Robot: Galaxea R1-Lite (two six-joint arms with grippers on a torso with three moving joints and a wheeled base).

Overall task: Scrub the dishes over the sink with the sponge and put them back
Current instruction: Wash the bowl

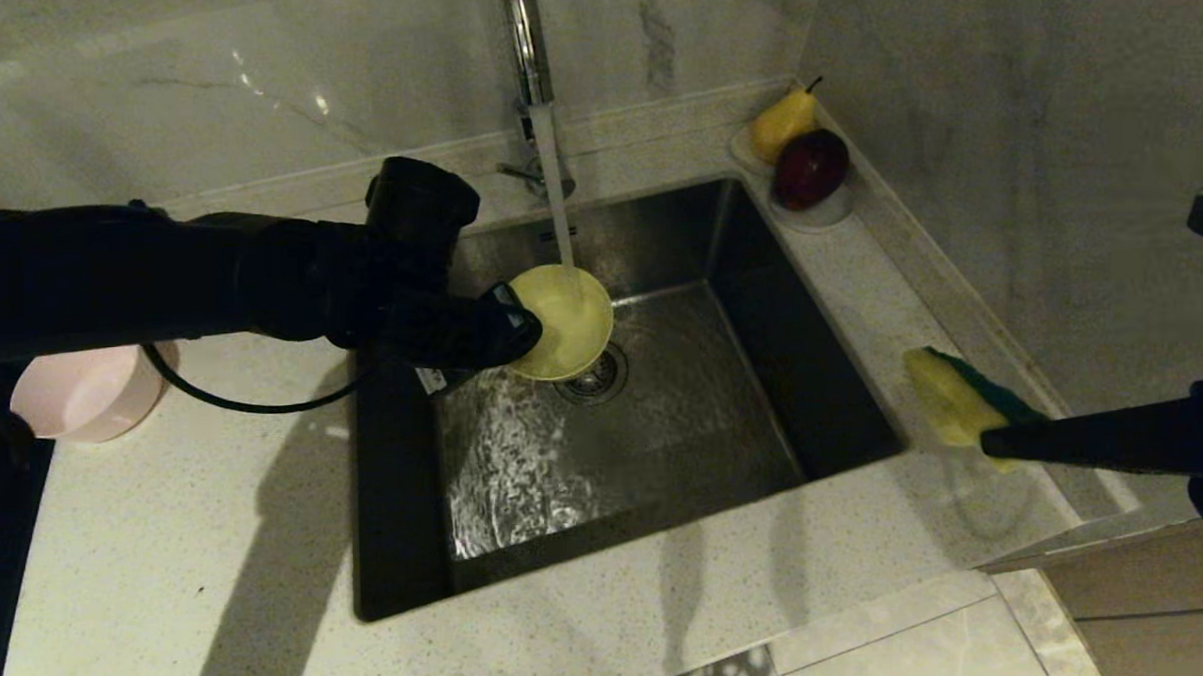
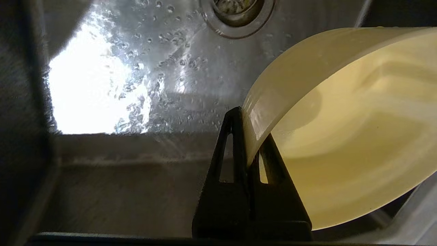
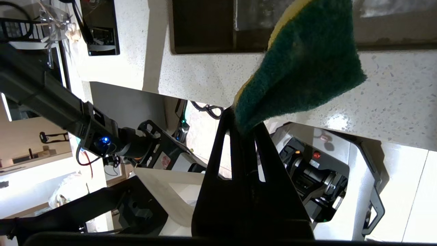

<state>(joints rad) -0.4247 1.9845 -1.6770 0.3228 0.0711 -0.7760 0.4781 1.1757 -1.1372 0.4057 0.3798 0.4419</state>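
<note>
Sponge (image 1: 949,398) came first in this scene, since scrubbing could not begin without it: the right gripper (image 1: 995,442) had its fingers pinched together on one corner of the pad, whose green face showed in the right wrist view (image 3: 300,65) and whose yellow face turned up toward the head camera. It hung over the speckled counter (image 1: 217,511) just beside the right rim of the sink (image 1: 655,446), well apart from the running water. Out from there, over the middle of the sink and near the drain strainer (image 1: 595,376), the left gripper (image 1: 516,326) was clamped on the rim of the yellow bowl (image 1: 566,319), one finger inside the wall and one outside, as the left wrist view (image 2: 341,136) made plain. The bowl was tilted with its mouth toward the stream from the chrome tap (image 1: 530,70), and water fell into it and spread across the sink floor. By my reading the task was early: this bowl was only being wetted, the pad had not touched it, and the two were well apart with most of the sink between them. A pale pink bowl (image 1: 88,391) stood on the counter left of the sink, partly under the left arm; nothing showed whether it was washed. The blue bowl was not in view. A pear (image 1: 782,122) and a dark red apple (image 1: 811,168) sat on saucers at the sink's far right corner.
</note>
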